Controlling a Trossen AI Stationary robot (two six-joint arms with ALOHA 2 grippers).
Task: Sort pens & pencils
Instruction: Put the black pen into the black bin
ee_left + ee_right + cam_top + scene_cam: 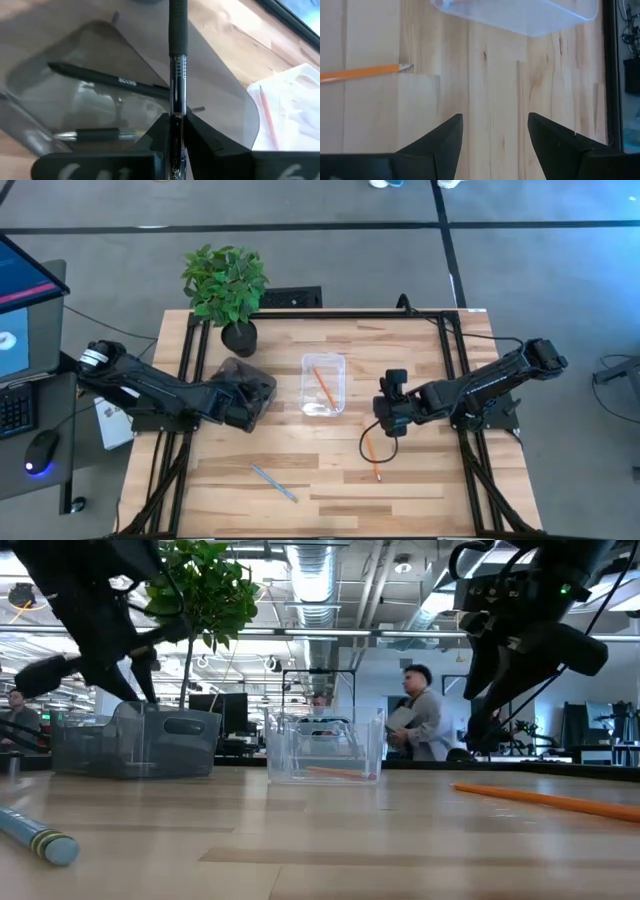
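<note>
My left gripper (176, 125) is shut on a black pen (177, 30) over the dark tray (250, 380) at the table's left. Another black pen (100, 80) lies flat on that tray's floor. At the table's middle, an orange pencil (324, 387) lies in the clear tray (308, 365). A second orange pencil (372, 455) lies flat on the table, with my open right gripper (495, 135) above the bare wood beside its tip (405, 67). A light blue pencil (273, 482) lies near the front edge. My left gripper pinches the pen's clear barrel (176, 102) between its two fingers. The pen runs along the fingers and sticks out past their tips, its black grip end farthest from them. The fingers slant down toward the tray, and the pen is lifted clear above the tray's floor.
A potted plant (225, 285) stands at the far left corner, just behind the dark tray. A monitor, keyboard and mouse stand off the table's left side. Bare wood lies between the two trays and along the front. People show in the room beyond.
</note>
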